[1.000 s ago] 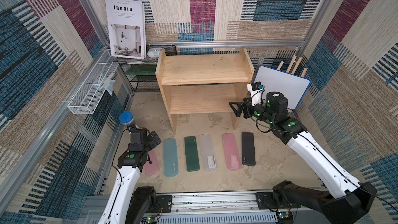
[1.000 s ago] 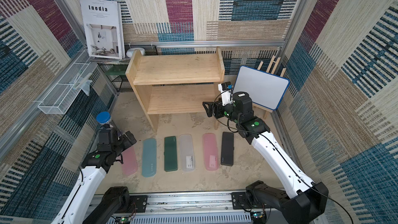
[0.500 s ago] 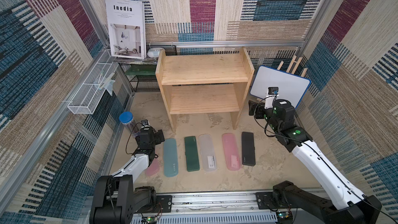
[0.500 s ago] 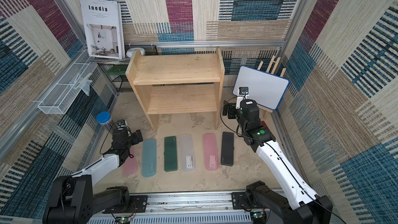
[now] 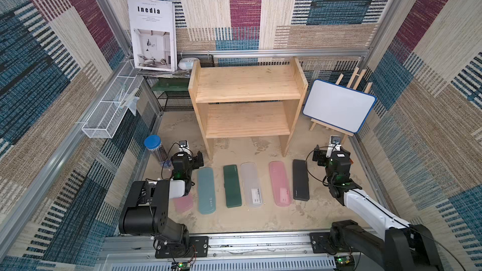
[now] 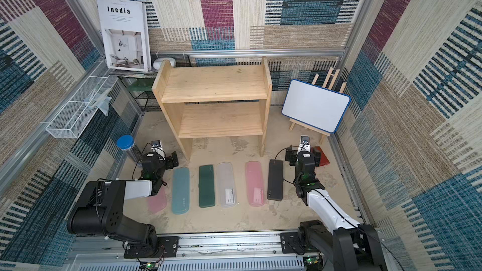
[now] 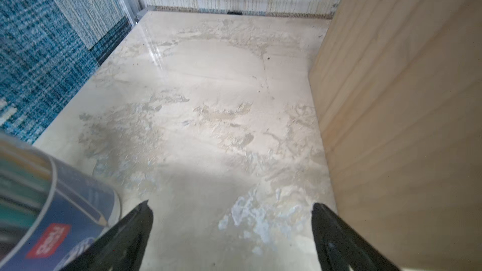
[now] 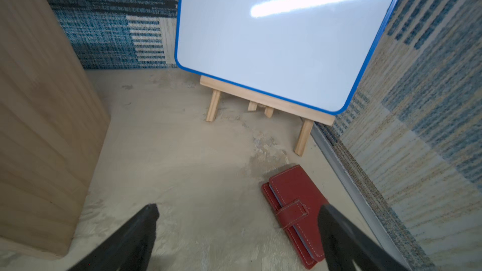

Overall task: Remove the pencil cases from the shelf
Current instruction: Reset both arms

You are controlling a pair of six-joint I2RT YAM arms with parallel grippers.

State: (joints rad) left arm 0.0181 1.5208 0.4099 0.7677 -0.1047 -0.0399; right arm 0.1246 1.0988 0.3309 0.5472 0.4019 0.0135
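Left wrist view: my left claw [image 7: 231, 203] is spread wide with nothing in it, low over the pale tabletop [image 7: 208, 79], a blue-capped tube [image 7: 52, 215] close on its left and the side panel of the shelf [image 7: 404, 100] close on its right. Right wrist view, and my right claw [image 8: 238, 205] gapes just as wide, empty too, facing the whiteboard [image 8: 281, 35] on its little easel [image 8: 266, 102], with the red wallet [image 8: 297, 212] lying on the tabletop just to its right. Now both top views: the shelf stands far and centre, and all six pencil cases [image 6: 227, 183] are off it, lying flat in a row on the tabletop just nearer than its feet. Left to right I read a pink case [image 5: 184, 202] half hidden under my left arm [image 5: 176, 188], the light blue case [image 5: 206, 190], the dark green case [image 5: 232, 186], the frosted clear case [image 5: 251, 185], a second pink case [image 5: 279, 183] and the black case [image 5: 300, 179]. My left claw sits by the far left end of that row; my right claw sits just right of the black case's far end.
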